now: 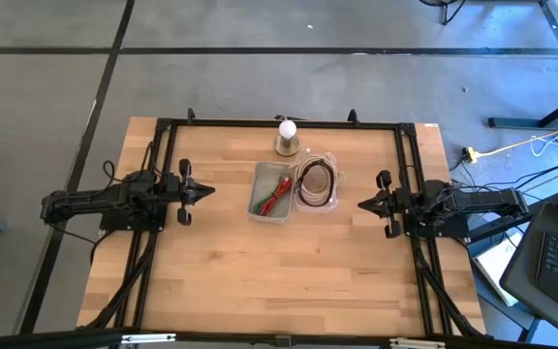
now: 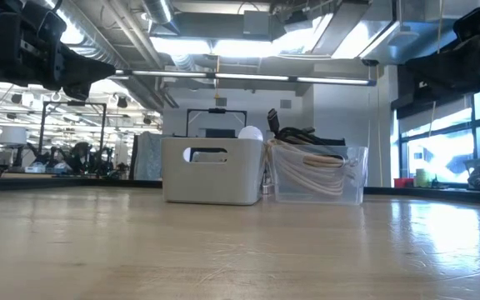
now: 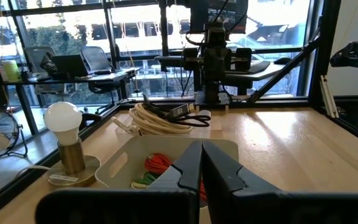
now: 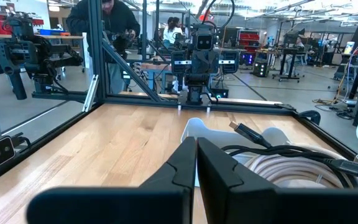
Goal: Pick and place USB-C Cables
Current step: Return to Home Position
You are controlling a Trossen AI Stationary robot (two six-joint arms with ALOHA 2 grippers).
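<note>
**Both arms are sitting at the table's sides, with the visible cables lying in the bins.**

The left end effector (image 1: pixel 205 191) is hanging clenched on nothing at 9 o'clock over the table (image 1: pixel 260 281). The right end effector (image 1: pixel 364 205) is doing the same at 3 o'clock, and both are facing the centre. Between them, slightly toward 12 o'clock, the gray bin (image 1: pixel 256 189) is holding the red cable (image 1: pixel 279 194) and green cable (image 3: pixel 143 182). Just beside it at 3 o'clock, the transparent bin (image 1: pixel 338 184) is holding the cream-white coils (image 1: pixel 313 189) and the black cable (image 4: pixel 272 149). At 12 o'clock the white ball (image 1: pixel 288 129) is standing. Homing well likely means keeping the fingers together, the wrists level and the motion slow, well clear of the bin rims.
</note>
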